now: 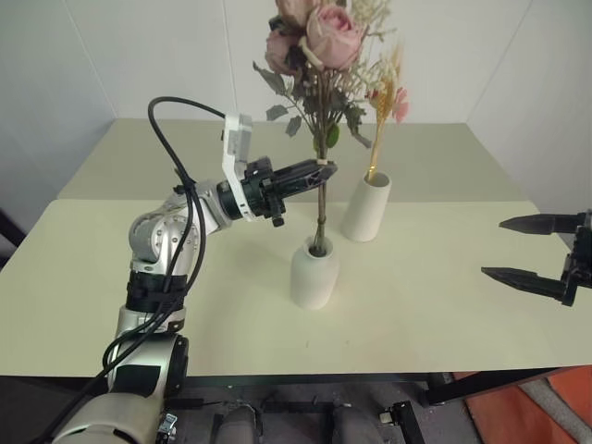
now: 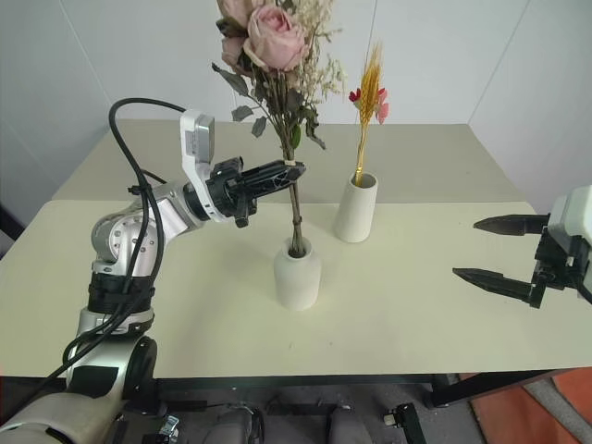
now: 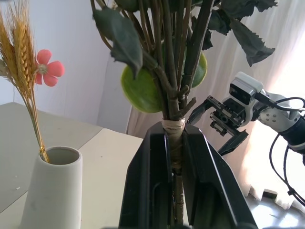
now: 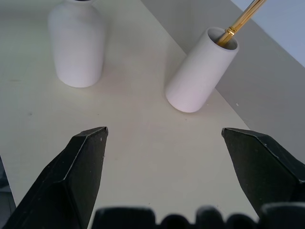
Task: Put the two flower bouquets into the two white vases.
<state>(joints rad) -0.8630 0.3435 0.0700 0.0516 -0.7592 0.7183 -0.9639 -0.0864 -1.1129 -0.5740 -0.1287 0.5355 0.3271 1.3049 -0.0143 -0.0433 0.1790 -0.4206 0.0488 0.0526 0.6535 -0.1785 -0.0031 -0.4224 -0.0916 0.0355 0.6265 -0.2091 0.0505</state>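
One bouquet is left to seat: the rose bunch (image 1: 319, 42), clamped at its bound stems by the left gripper (image 1: 319, 170), stands almost upright with its stem ends already inside the narrow mouth of the shorter vase (image 1: 314, 273) directly below. The coming move is probably straight down along that long axis, then release. The wheat bunch (image 2: 370, 88) already sits in the taller vase (image 2: 355, 208), just right and farther. The right gripper (image 2: 495, 250) waits with fingers spread, well off to the right.
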